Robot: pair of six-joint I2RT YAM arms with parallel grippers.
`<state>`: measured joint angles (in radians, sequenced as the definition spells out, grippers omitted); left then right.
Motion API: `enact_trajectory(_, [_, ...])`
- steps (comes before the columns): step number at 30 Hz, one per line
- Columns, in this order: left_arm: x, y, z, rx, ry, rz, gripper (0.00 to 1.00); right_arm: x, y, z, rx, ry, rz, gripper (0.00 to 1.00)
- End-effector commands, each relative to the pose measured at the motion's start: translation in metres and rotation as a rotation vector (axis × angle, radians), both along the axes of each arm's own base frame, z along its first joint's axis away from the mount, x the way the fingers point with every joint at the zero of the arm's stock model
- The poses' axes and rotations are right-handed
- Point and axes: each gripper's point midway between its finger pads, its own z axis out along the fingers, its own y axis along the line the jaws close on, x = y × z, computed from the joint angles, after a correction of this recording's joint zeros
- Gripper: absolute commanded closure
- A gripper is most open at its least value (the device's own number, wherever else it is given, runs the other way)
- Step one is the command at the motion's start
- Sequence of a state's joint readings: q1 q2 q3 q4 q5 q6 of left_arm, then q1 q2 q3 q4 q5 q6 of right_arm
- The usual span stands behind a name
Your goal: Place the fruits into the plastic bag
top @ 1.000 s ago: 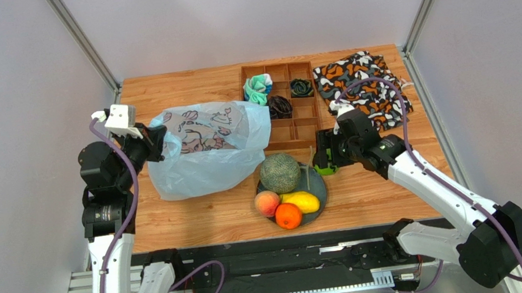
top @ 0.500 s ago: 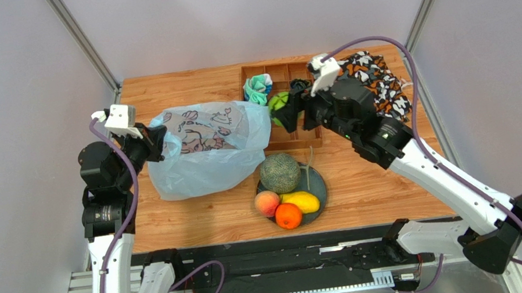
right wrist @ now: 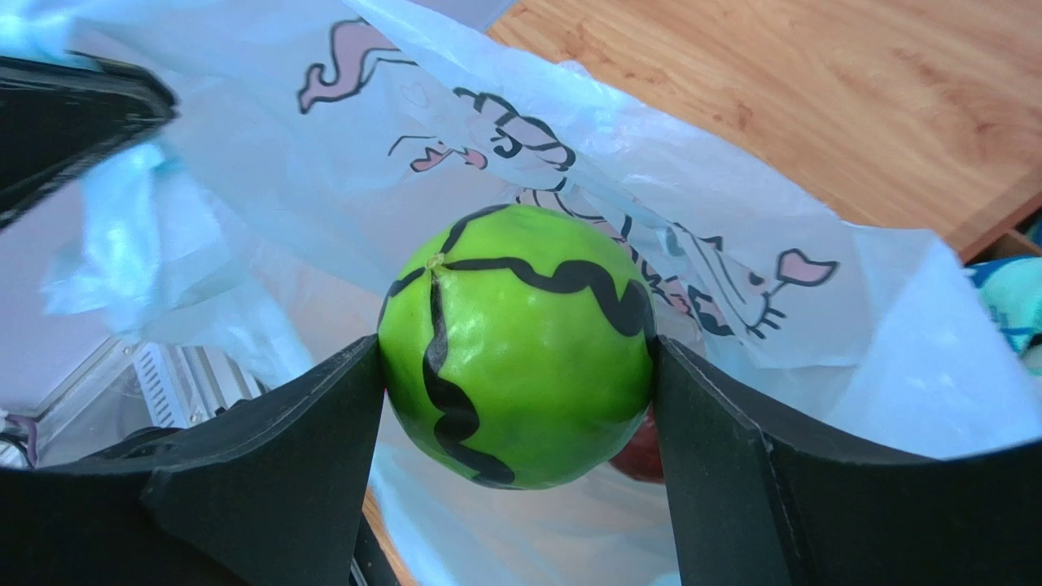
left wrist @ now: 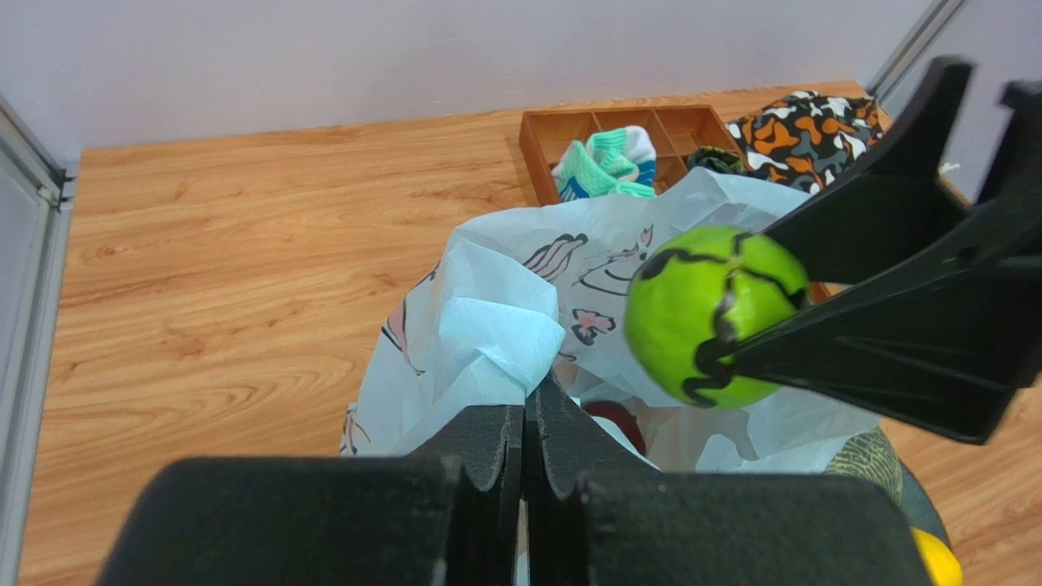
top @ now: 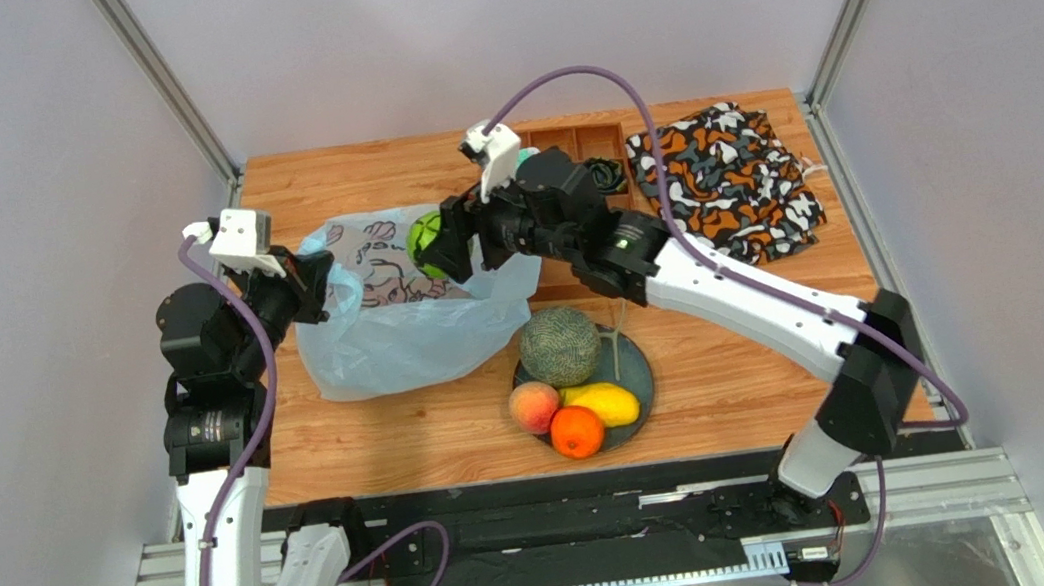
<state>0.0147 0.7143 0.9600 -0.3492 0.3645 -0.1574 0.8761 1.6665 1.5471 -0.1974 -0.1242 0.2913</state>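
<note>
Your right fingers hold the green fruit over the mouth of the plastic bag.
They clamp it from both sides, spread wide; your left fingers pinch the bag's left rim tight. The melon, peach, mango and orange lie on the near plate.

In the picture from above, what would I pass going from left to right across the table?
Left tool → plastic bag → melon → patterned cloth. The green fruit in the right tool hangs over the bag, so it has no clear place.
</note>
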Motion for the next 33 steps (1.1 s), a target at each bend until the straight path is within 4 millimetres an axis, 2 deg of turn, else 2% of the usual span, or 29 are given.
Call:
enact_trajectory(1, [-0.002,-0.002,0.011,-0.005,-0.033,-0.007,1.00,-0.004,0.029,-0.002,0.021,0.027,0.061,0.66])
enact_trajectory(2, [-0.003,-0.002,0.011,-0.005,-0.034,-0.007,1.00,-0.004,0.035,-0.006,0.014,0.033,0.069,0.66])
enact_trajectory(4, [-0.003,-0.002,0.011,-0.006,-0.032,-0.009,1.00,-0.008,0.047,-0.029,-0.028,0.058,0.085,0.66])
enact_trajectory(5, [-0.002,-0.001,0.011,-0.006,-0.031,-0.006,1.00,-0.008,0.051,-0.030,-0.033,0.059,0.089,0.66])
enact_trajectory(6, [-0.002,-0.002,0.010,-0.006,-0.029,-0.007,1.00,-0.005,0.057,-0.047,-0.058,0.079,0.086,0.66])
enact_trajectory(9, [-0.002,-0.002,0.010,-0.007,-0.028,-0.009,1.00,0.007,0.061,-0.065,-0.113,0.097,0.054,0.66])
enact_trajectory(10, [-0.002,-0.002,0.010,-0.006,-0.029,-0.007,1.00,0.009,0.062,-0.084,-0.156,0.117,0.047,0.66])
enact_trajectory(11, [-0.002,-0.002,0.010,-0.007,-0.029,-0.009,1.00,0.012,0.062,-0.092,-0.180,0.117,0.041,0.66])
enact_trajectory(12, [-0.002,-0.001,0.010,-0.005,-0.030,-0.006,1.00,0.020,0.060,-0.095,-0.197,0.107,0.014,0.66])
enact_trajectory(13, [-0.003,-0.002,0.010,-0.005,-0.030,-0.007,1.00,0.021,0.058,-0.110,-0.235,0.122,0.004,0.65])
enact_trajectory(17, [-0.002,-0.001,0.011,-0.003,-0.030,-0.006,1.00,0.031,0.049,-0.135,-0.315,0.131,-0.045,0.63])
enact_trajectory(18, [-0.002,-0.001,0.011,-0.005,-0.030,-0.006,1.00,0.039,0.041,-0.140,-0.342,0.123,-0.087,0.61])
enact_trajectory(24, [-0.002,-0.001,0.010,-0.005,-0.027,-0.003,1.00,0.057,0.018,-0.166,-0.390,0.171,-0.157,0.58])
enact_trajectory(29, [-0.002,-0.001,0.010,-0.005,-0.030,-0.004,1.00,0.057,0.016,-0.174,-0.401,0.190,-0.144,0.57])
enact_trajectory(31, [-0.002,-0.001,0.010,-0.003,-0.029,-0.004,1.00,0.056,0.018,-0.173,-0.394,0.195,-0.132,0.52])
enact_trajectory(33, [-0.002,-0.001,0.010,-0.005,-0.028,-0.006,1.00,0.053,0.021,-0.169,-0.382,0.196,-0.114,0.36])
